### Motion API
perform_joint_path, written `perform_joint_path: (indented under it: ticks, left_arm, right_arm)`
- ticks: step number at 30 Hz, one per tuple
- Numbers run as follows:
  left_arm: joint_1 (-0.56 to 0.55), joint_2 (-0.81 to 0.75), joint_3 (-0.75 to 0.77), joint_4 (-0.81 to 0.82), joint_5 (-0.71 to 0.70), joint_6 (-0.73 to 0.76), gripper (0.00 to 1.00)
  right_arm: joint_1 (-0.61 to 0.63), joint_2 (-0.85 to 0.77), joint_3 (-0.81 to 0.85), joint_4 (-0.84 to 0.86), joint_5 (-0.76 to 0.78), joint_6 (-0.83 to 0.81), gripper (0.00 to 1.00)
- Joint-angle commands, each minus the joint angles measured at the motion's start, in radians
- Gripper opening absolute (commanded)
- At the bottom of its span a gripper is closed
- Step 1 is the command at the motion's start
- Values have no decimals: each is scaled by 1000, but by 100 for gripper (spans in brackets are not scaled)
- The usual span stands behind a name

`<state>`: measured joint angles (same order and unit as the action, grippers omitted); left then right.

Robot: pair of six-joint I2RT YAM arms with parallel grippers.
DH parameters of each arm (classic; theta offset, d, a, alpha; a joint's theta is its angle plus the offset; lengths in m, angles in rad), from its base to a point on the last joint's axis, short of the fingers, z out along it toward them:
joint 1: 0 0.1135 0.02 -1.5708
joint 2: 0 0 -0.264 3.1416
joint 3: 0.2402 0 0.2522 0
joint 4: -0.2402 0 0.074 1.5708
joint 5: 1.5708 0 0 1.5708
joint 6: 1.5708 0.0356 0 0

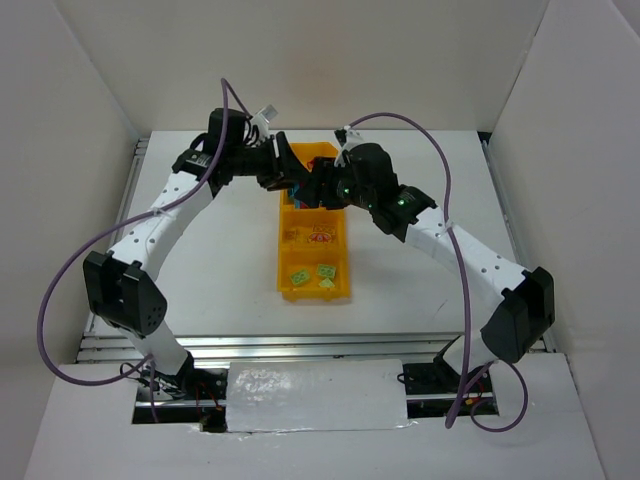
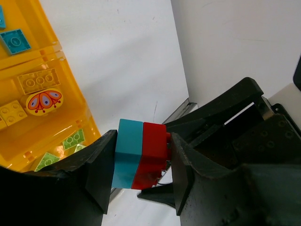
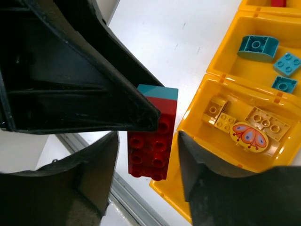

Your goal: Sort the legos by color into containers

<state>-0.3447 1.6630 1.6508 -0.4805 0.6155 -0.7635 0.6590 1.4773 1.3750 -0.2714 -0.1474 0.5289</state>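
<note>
My left gripper [image 2: 143,141] is shut on a teal-blue brick [image 2: 128,153] stacked with a red brick [image 2: 153,150], held above the yellow-orange bin [image 2: 70,89]. My right gripper [image 3: 148,141] is open, with its fingers on either side of the red brick [image 3: 151,148] and a gap on each side. The teal brick [image 3: 157,92] shows behind the red one. In the top view both grippers, left [image 1: 283,178] and right [image 1: 322,188], meet over the bin's [image 1: 285,292] far half. The compartments hold teal legos [image 3: 256,47], yellow legos [image 3: 265,122] and green legos [image 1: 298,275].
A yellow oval piece with a butterfly print [image 3: 249,136] lies among the yellow legos. A bit of red [image 3: 277,2] shows in the farthest compartment. White walls enclose the table on three sides. A metal rail [image 1: 300,345] runs along the near edge.
</note>
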Motion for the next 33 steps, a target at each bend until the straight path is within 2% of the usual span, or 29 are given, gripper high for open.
perform_joint_path:
  ticks: [1,2,4,7,9,10,12,13,14,15,16,21,24,25,29,32,33]
  left_arm:
    - [-10,3,60,2,18,-3,0]
    - [-10,6,60,-1,17,-3,0]
    - [-11,6,57,-4,16,-3,0]
    - [-13,7,66,-12,6,0,0]
    - [-13,7,83,-21,-5,6,0]
    - [-13,7,86,-24,-5,10,2]
    - [-13,6,93,-26,-7,16,18]
    - [-13,4,96,-35,-11,29,48]
    - [-13,3,101,-35,-14,33,60]
    - [-13,1,102,-32,-17,39,96]
    - [-13,3,106,-32,-19,43,99]
    - [-4,6,153,-61,-59,67,100]
    - [39,-15,153,-66,-59,67,99]
    - [71,-28,121,-47,-4,66,99]
    - [108,-104,-18,217,200,76,99]
    - [102,-149,-126,354,346,67,99]
    - [102,-172,-156,450,371,35,100]
  right_arm:
    - [11,-3,25,72,60,-13,58]
    - [13,0,29,72,60,-18,49]
    - [11,8,33,69,49,-21,39]
    - [13,18,33,61,36,-15,34]
    - [16,20,35,60,28,-7,15]
    - [14,21,36,58,23,-4,1]
    - [16,18,38,66,5,-3,0]
    - [14,17,35,72,-27,-3,0]
    - [14,9,24,90,-43,0,0]
    - [14,0,7,101,-61,12,0]
    - [14,-5,-1,110,-63,22,0]
    - [-13,-21,-33,130,-76,68,0]
    - [-86,-51,-94,185,-162,150,0]
    - [-111,-70,-143,214,-258,175,0]
    - [-231,-97,-225,411,-496,264,0]
    - [-266,-101,-191,385,-593,241,0]
    - [-271,-101,-179,376,-616,231,0]
